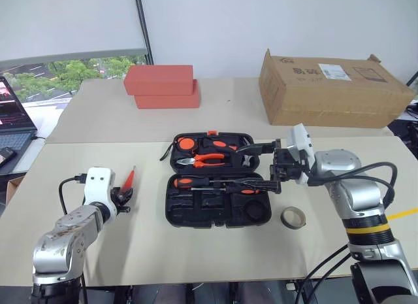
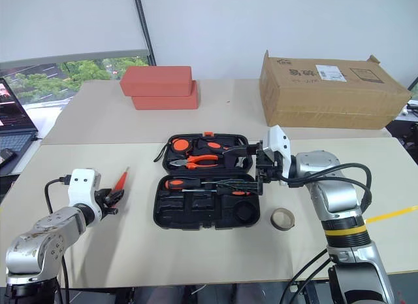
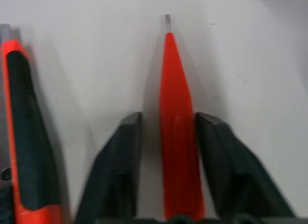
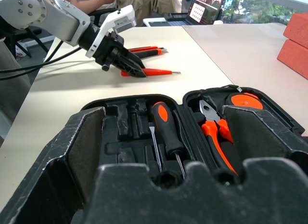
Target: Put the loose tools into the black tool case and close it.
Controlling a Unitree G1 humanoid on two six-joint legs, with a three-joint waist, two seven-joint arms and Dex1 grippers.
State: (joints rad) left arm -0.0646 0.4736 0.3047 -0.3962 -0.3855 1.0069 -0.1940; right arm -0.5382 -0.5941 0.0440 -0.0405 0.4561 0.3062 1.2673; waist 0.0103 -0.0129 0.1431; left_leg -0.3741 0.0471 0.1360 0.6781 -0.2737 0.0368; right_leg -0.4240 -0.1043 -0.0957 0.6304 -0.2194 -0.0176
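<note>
The black tool case [image 1: 169, 214] lies open at the table's middle, with a screwdriver [image 1: 204, 182] and orange-handled pliers [image 1: 210, 159] in its recesses. My right gripper [image 1: 258, 165] hangs open over the case's right side, pointing left, with nothing between its fingers. A small dark tape roll [image 1: 293, 217] lies just right of the case. At the left, my left gripper [image 3: 168, 120] straddles the slim orange pen-like tool [image 3: 174, 137] on the table. Its fingers [image 3: 120, 161] stand close on either side, and a slit of table shows on one side. The orange-and-black utility knife [image 3: 21, 142] lies beside it.
A cardboard box [image 1: 333, 88] stands at the back right and two stacked red blocks [image 1: 161, 86] at the back centre. A laptop [image 1: 13, 124] sits on a side table at the far left. A seated person [image 4: 125, 0] shows beyond the table.
</note>
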